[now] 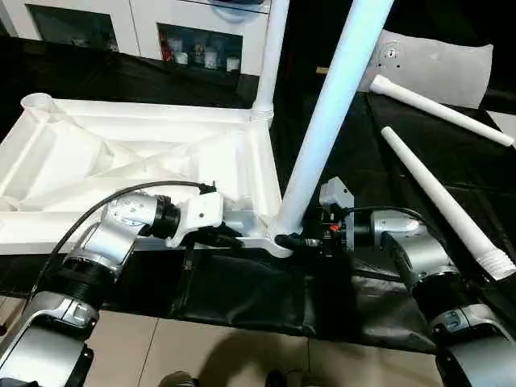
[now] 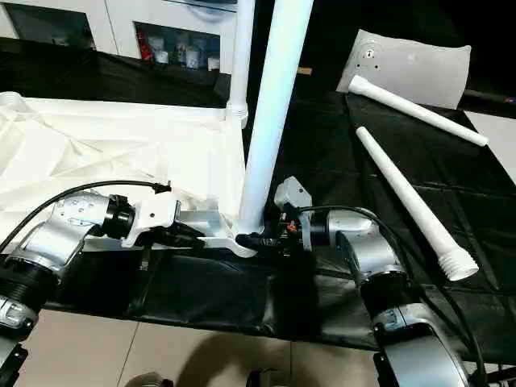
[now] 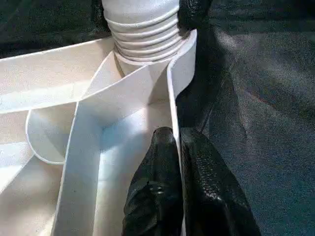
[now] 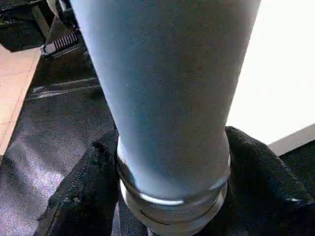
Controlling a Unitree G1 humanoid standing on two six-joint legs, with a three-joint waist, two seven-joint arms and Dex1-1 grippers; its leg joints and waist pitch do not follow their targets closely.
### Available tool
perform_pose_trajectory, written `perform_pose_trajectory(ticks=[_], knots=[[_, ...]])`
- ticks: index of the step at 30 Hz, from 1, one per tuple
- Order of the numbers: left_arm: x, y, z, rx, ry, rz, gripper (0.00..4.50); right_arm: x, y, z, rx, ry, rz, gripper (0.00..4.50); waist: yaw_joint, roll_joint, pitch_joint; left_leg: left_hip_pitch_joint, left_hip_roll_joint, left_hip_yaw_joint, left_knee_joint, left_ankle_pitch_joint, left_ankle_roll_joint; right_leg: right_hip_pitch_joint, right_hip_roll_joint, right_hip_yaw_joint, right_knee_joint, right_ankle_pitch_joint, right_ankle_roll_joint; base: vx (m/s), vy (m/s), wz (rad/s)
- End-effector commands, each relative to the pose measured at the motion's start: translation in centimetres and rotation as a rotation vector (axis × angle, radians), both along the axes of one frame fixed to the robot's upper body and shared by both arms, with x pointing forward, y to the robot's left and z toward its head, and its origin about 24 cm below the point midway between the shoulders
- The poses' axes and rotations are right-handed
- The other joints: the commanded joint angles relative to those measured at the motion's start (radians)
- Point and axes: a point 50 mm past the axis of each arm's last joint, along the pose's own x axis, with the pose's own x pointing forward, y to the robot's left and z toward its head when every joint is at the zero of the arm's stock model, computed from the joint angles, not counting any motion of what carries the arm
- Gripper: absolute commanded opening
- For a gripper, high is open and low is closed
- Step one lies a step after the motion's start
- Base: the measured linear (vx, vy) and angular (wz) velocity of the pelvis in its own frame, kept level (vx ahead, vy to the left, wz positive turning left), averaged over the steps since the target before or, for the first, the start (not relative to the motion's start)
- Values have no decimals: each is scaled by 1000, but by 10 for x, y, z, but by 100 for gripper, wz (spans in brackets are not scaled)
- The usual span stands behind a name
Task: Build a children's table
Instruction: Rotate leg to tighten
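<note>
Two legs stand upright in the tabletop [image 1: 153, 153], which lies ribbed side up on the black-covered surface [image 1: 339, 153]. In the left eye view the left tool [image 1: 228, 236] reaches along the tabletop's near edge, just beside the corner socket [image 1: 278, 242]. The near leg [image 1: 326, 121] rises out of that socket, leaning a little away from the left tool. The right tool [image 1: 305, 239] meets the base of this leg from the other side. Beyond both tools, the far leg [image 1: 270, 60] stands in the next corner of the tabletop. Past the right tool, well apart from it, two loose legs lie flat: the nearer loose leg [image 1: 443, 201] and the farther loose leg [image 1: 439, 110], whose thick end is next to a white pillow-like slab [image 1: 439, 60]. Behind the tabletop stands a white cabinet [image 1: 145, 28].

The right eye view gives the same layout, with the right tool [image 2: 270, 239] pressed to the foot of the near leg [image 2: 270, 113].

In the left wrist view the left tool's fingers [image 3: 152, 196] are closed narrowly on the tabletop's thin rim wall [image 3: 172, 98], one on each side. Straight ahead of them the leg's threaded end [image 3: 142, 34] sits in the socket.

In the right wrist view the right tool's fingers [image 4: 81, 191] clasp the near leg [image 4: 167, 98] from both sides at its base.
</note>
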Motion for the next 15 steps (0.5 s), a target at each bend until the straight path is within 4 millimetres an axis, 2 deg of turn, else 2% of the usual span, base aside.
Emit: perform_pose_trajectory(ticks=[1, 2, 3, 4, 5, 7, 10, 11, 12, 14, 15], knots=[[-9, -17, -8, 21, 40, -135, 0, 0, -1, 0, -9, 0, 6, 278, -2, -1, -75, 2, 63, -7, -63, 60, 147, 74, -83, 45, -47, -21, -290, 0, 0, 0], [-9, -17, -8, 21, 40, -133, 0, 0, -1, 0, -8, 1, 6, 278, -2, 0, -75, 3, 63, -7, -64, 60, 146, 74, -84, 45, -47, -23, -290, 0, 0, 0], [-8, -16, -9, 17, 45, -116, 0, -2, 0, -2, -2, 10, 8, 278, -1, 5, -75, 3, 63, -8, -64, 60, 146, 73, -84, 45, -46, -20, -292, 0, 0, 0], [-8, -16, -9, 15, 46, -109, 0, -2, 0, -3, 0, 12, 7, 278, -2, 4, -75, 4, 63, -7, -64, 57, 145, 73, -83, 44, -48, -18, -293, 0, 0, 0], [-5, -16, -10, -7, 57, -39, 0, -6, 0, -6, 16, 33, -5, 278, 0, 12, -74, 4, 63, -7, -64, 57, 142, 74, -83, 45, -46, -8, -295, 0, 0, 0], [-3, -16, -10, -18, 62, -4, 0, -8, 0, -8, 23, 43, -12, 278, 3, 6, -73, 5, 64, -7, -65, 46, 138, 74, -82, 45, -48, -14, -295, 0, 0, 0], [2, -21, -11, -63, 48, 99, 0, -13, 4, -14, 68, 71, -82, 278, 6, 9, -68, 6, 66, -8, -69, 21, 121, 73, -83, 46, -55, -54, -283, 0, 0, 0], [4, -23, -11, -83, 46, 144, 0, -15, 6, -17, 81, 76, -114, 278, 6, 9, -66, 7, 67, -8, -71, -3, 109, 71, -84, 46, -59, -90, -277, 0, 0, 0], [6, -26, -11, -114, 52, 199, 0, -18, 10, -22, 91, 97, -164, 278, 5, 13, -59, 5, 68, -11, -78, -41, 86, 71, -85, 45, -68, -158, -263, 0, 0, 0], [8, -32, -8, -163, 64, 267, 0, -20, 18, -28, 106, 109, -234, 278, 2, 12, -53, 9, 69, -13, -83, -94, 61, 70, -86, 45, -78, -241, -242, 0, 0, 0], [10, -34, -7, -184, 67, 293, 0, -21, 22, -30, 116, 106, -261, 278, 0, 12, -50, 12, 67, -16, -88, -142, 38, 68, -88, 46, -89, -332, -215, 0, 0, 0]])
